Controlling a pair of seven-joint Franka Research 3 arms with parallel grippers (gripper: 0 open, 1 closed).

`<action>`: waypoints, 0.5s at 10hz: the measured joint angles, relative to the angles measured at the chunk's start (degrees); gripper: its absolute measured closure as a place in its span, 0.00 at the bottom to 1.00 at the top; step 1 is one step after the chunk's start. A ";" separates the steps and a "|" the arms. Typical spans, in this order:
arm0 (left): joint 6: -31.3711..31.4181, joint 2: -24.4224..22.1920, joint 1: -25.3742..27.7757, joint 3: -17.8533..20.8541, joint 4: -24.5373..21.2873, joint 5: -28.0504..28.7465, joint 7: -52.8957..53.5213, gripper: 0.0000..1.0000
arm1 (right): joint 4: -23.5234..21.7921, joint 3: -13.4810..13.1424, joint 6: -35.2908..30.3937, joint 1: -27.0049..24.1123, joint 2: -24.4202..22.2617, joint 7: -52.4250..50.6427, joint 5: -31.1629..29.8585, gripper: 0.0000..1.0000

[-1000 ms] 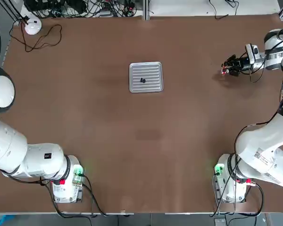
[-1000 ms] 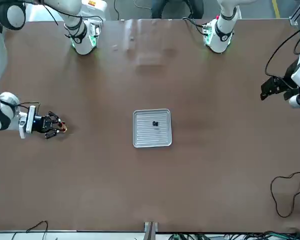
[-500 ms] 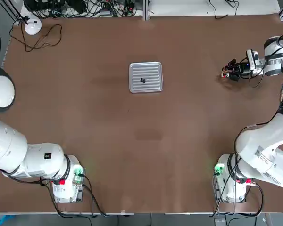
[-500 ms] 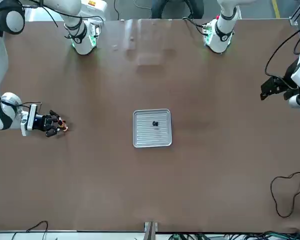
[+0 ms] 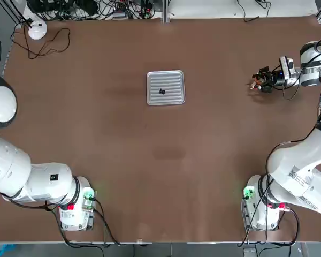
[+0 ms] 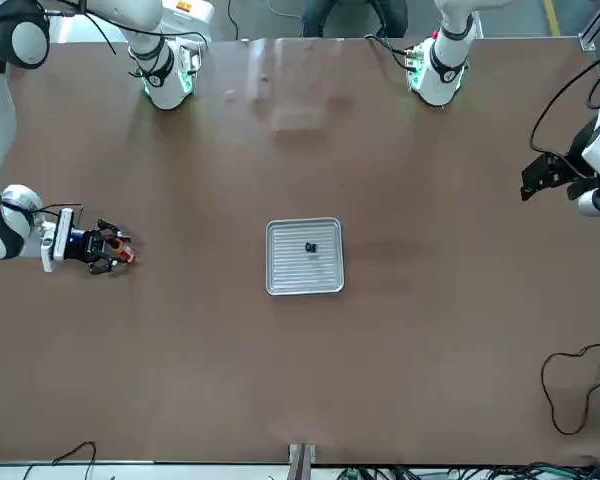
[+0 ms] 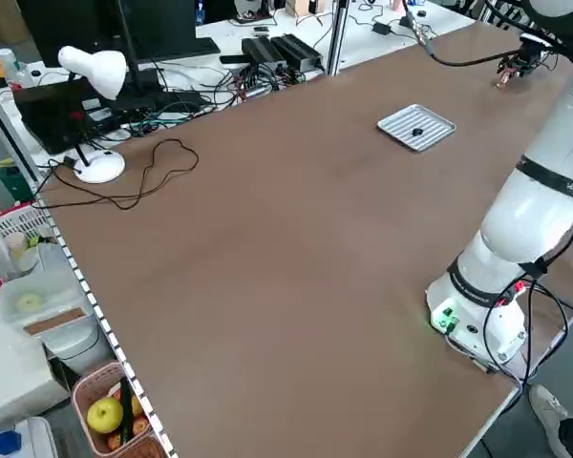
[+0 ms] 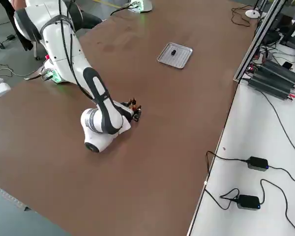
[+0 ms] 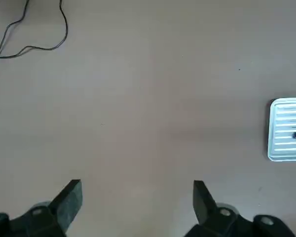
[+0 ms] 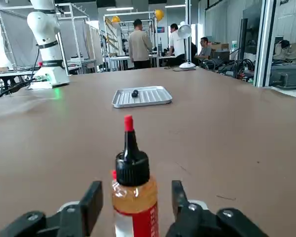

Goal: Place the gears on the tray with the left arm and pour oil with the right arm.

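In front view, gears [image 6: 311, 247] lie on the central tray [image 6: 305, 280], brown tabletop [image 6: 410, 350] around; right gripper [image 10: 134, 185], left, spreads about the oil bottle [image 10: 138, 200]; left gripper [image 9: 137, 182], upper right, gapes. People [image 10: 140, 44] stand beyond

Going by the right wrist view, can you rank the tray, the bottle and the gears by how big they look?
Largest to smallest:
1. Bottle, though its nearness to the camera enlarges it
2. Tray
3. Gears

Gears [image 10: 134, 93]: dk, tiny, on tray [image 10: 142, 97].
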 joint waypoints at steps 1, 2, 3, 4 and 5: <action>0.00 0.00 0.00 0.00 0.00 0.00 0.00 0.01 | 0.32 0.00 -0.03 0.00 0.00 0.00 0.00 0.28; 0.00 0.00 0.00 0.00 0.00 0.00 0.00 0.01 | 0.66 0.00 -0.29 0.00 0.00 0.01 0.00 0.24; 0.00 0.00 0.00 -0.01 0.00 0.00 0.00 0.01 | 0.87 0.00 -1.23 -0.01 0.00 0.04 0.00 0.19; 0.00 0.00 0.00 -0.01 0.00 0.00 0.00 0.01 | 0.96 0.01 -2.31 -0.01 0.00 0.04 0.00 0.05; 0.00 0.00 0.00 -0.01 0.00 0.00 0.00 0.01 | 1.03 0.03 -3.46 -0.01 0.00 0.16 0.00 0.00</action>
